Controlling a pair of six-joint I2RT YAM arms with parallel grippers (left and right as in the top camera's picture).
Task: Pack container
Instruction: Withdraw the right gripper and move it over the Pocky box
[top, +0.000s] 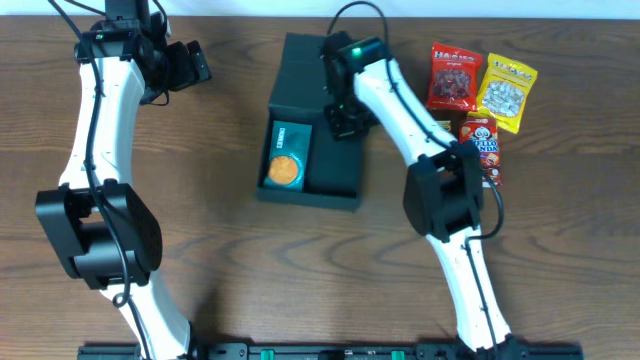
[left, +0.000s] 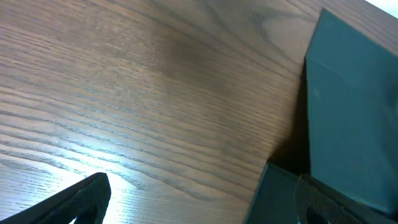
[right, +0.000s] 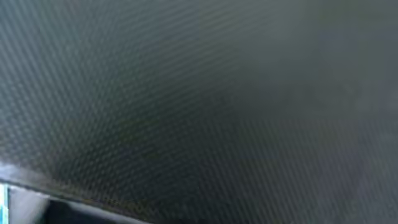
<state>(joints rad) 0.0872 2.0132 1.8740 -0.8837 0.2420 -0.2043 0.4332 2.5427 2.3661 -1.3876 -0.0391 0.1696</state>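
Centrally on the table (top: 230, 120) sits the container (top: 338, 175), its lid (top: 300, 70) open toward the far side and its front edge toward the robot's base. A teal pack (top: 287, 155) with an orange disc on its face lies flat in the left half, against the left wall. The right half shows bare floor.

The right gripper (top: 345, 118) is over the container's far right part, near the hinge line, jaws together. Whether anything sits between them cannot be told, as its wrist view is filled by a dark textured surface.

The left gripper (top: 190, 65) hangs over the table well left of the container, jaws wide apart with only wood between them.

To the container's right lie a red packet (top: 452, 77), a yellow packet (top: 506, 92) and a red box (top: 482, 140), the box partly under the right arm.
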